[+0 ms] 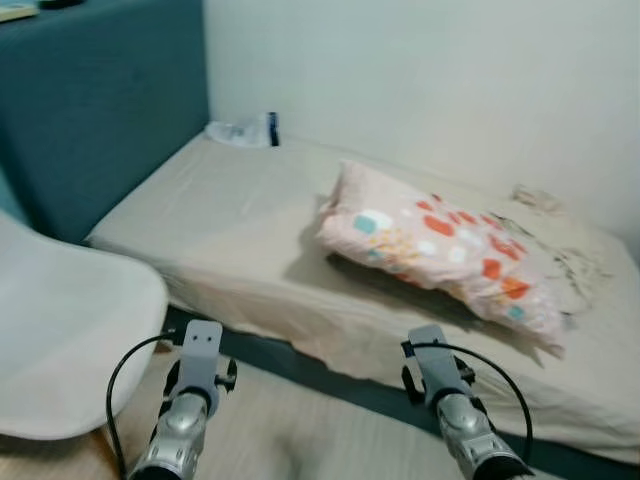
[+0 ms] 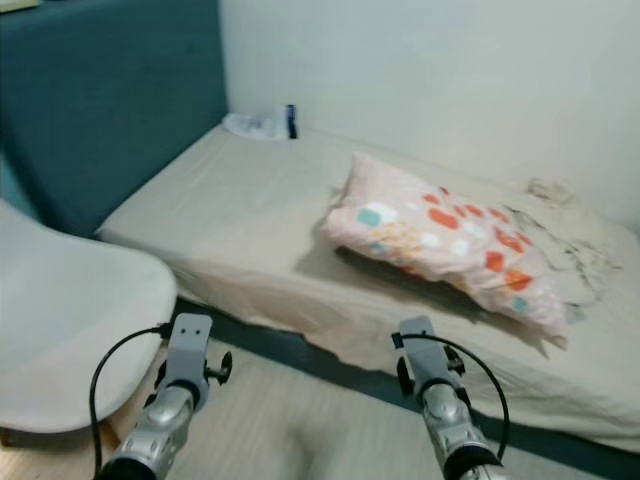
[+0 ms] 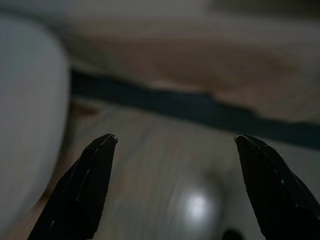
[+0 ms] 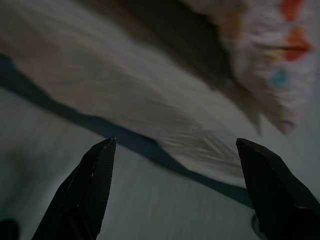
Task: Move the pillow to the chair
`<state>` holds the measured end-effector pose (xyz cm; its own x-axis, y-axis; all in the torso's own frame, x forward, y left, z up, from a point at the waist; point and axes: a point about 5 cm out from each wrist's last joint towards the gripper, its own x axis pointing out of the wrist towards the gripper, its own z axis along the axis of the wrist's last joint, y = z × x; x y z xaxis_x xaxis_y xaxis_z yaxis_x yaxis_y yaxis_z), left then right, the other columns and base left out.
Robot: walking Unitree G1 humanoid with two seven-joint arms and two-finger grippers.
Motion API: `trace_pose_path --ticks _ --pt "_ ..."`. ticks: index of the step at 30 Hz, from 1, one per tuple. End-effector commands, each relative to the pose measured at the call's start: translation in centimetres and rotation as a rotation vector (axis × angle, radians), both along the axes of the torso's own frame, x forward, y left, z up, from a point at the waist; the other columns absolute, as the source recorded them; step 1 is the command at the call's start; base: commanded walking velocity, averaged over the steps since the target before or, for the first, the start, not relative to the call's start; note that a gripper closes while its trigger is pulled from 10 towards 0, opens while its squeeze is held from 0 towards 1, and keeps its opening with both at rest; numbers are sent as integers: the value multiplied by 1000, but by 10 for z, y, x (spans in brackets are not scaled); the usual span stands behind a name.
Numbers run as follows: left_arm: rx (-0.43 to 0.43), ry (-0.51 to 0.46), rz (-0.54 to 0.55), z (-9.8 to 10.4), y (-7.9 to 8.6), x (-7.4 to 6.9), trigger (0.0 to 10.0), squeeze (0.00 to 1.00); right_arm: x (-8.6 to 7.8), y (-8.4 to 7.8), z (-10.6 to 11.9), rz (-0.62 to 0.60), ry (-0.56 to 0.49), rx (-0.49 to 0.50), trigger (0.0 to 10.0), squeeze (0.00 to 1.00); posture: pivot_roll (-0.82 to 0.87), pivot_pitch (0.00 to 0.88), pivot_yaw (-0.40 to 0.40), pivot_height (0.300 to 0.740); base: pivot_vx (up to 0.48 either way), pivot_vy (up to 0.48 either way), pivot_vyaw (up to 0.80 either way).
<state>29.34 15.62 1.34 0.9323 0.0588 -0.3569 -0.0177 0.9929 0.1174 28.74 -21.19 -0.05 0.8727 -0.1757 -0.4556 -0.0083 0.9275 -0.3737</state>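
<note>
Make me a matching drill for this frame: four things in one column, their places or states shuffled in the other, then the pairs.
Things:
1. pillow
2. chair
3. left gripper
4. plastic bag

Places or states:
A. at the bed's far corner by the wall
B. open, above the floor
C. lying on the bed
D. standing on the robot's left, off the bed

Pairs: 1-C, 2-D, 3-B, 4-A

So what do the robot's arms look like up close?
Both arms are shiny silver tubes with black joints and knobs. A thin black cable loops out beside each one. The left tool and the right tool each have two long black fingers that taper to pointed tips.
</note>
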Motion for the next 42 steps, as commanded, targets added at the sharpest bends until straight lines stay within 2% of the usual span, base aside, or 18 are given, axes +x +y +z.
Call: trace_pose_path --ticks 1,11,16,22,25,31,33,34,35,37,38,40,42 --pt "-3 20 -12 -4 -3 -3 10000 0 -2 1 -1 -15 -4 16 10000 0 6 46 -117 740 0 0 -800" --pt "9 46 -3 0 -4 6 10000 0 3 1 3 -48 -24 27 10000 0 -7 53 -98 740 0 0 -800" --pt "-3 18 -5 10 -4 16 10000 0 11 -2 11 -46 -37 26 10000 0 -16 43 -101 740 0 0 -800" --pt "5 32 -3 7 -3 15 10000 0 13 -3 13 -46 -43 30 10000 0 -26 57 -95 740 0 0 -800" --pt "-22 25 -6 4 -3 10 10000 0 11 -1 11 -32 -44 61 10000 0 -50 63 -91 740 0 0 -267" --pt "-10 44 -1 -2 -2 5 10000 0 10 13 10 71 -69 82 10000 0 -43 39 -110 740 0 0 0" --pt "26 61 7 -6 0 3 10000 0 11 18 12 104 -87 92 10000 0 -33 48 -115 740 0 0 0" --pt "86 110 28 -13 3 -2 10000 0 11 37 12 273 -87 69 10000 0 -19 36 -103 740 0 0 0" --pt "86 110 28 -13 3 -2 10000 0 11 37 12 273 -87 69 10000 0 -19 36 -103 740 0 0 0" --pt "87 108 36 -14 6 -4 10000 0 8 65 14 490 -107 77 10000 0 -36 19 -74 740 0 0 0" --pt "78 97 38 -13 7 -5 10000 0 7 76 15 554 -120 92 10000 0 -36 33 -66 740 0 0 0" --pt "99 45 39 -6 9 0 10000 0 10 90 23 573 -167 183 10000 0 -20 36 -52 740 0 0 0" --pt "89 -15 55 4 9 7 10000 0 12 94 26 545 -197 217 10000 0 -21 39 -44 740 0 0 0"
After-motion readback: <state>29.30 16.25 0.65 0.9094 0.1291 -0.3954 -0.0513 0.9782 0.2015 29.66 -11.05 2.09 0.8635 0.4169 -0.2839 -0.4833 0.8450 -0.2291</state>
